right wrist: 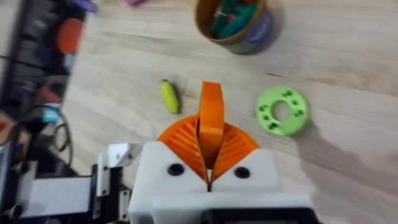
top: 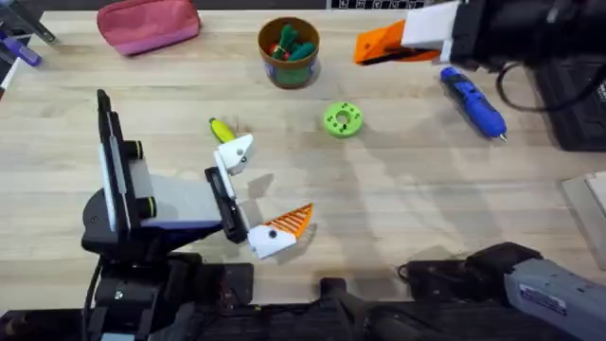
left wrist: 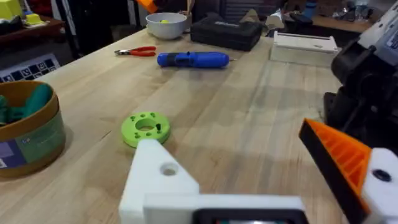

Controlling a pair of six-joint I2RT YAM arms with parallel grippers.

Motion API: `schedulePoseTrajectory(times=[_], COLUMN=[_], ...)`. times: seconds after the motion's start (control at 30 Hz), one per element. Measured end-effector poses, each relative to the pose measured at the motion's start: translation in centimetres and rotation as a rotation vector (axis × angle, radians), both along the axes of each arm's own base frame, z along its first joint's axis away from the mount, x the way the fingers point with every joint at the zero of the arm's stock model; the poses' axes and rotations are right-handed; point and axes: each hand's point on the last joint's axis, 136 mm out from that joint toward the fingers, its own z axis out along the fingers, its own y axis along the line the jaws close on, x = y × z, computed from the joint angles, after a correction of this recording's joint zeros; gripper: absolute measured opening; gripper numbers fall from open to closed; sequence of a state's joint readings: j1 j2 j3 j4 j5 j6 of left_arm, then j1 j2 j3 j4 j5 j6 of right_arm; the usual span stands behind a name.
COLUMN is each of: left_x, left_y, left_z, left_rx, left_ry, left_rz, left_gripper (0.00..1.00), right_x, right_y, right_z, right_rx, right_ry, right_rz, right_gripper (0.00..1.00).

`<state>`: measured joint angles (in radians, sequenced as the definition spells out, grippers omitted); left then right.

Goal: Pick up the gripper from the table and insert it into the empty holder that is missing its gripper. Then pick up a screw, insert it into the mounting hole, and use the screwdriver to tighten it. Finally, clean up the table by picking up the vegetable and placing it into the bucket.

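Observation:
My right gripper [top: 379,45] hangs high over the table's far right, its orange ribbed pads shut on the loose orange gripper [right wrist: 211,106], which sticks out beyond them. My left gripper [top: 268,187] is open near the table's middle. One of its fingers is the bare white holder [top: 237,152] with a mounting hole [left wrist: 168,168], and the other carries an orange wedge [left wrist: 339,155]. The yellow vegetable [top: 222,130] lies just beyond the holder. Farther back stands the bucket [top: 289,52] with green and red pieces inside. The blue screwdriver [top: 473,102] lies at the right.
A green ring [top: 342,120] with small holes lies between the bucket and the screwdriver. A pink pouch [top: 149,24] sits at the back left. Red-handled pliers [left wrist: 137,51], a white bowl [left wrist: 166,25] and a black case [left wrist: 225,32] lie beyond the screwdriver.

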<state>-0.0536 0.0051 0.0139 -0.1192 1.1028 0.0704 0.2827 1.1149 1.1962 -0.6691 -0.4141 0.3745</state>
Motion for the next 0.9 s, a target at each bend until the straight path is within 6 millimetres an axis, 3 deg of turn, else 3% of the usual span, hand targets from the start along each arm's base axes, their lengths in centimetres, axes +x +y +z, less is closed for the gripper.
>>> schedulePoseTrajectory(times=[0.37,0.4,0.9], left_x=[0.0,0.0,0.0], left_y=[0.0,0.0,0.0], left_z=[0.0,0.0,0.0], left_rx=[0.000,0.000,0.000], left_ry=[0.000,0.000,0.000], left_rz=[0.000,0.000,0.000], left_gripper=[0.986,0.985,0.985], right_x=[-3.4,-4.2,-7.6], right_y=[5.0,5.8,7.3], right_z=[-3.5,-4.2,-6.1], right_rx=[0.364,0.456,0.682], right_ry=[0.035,0.067,0.351], right_rz=[0.311,0.369,0.660], right_gripper=[0.005,0.005,0.006])
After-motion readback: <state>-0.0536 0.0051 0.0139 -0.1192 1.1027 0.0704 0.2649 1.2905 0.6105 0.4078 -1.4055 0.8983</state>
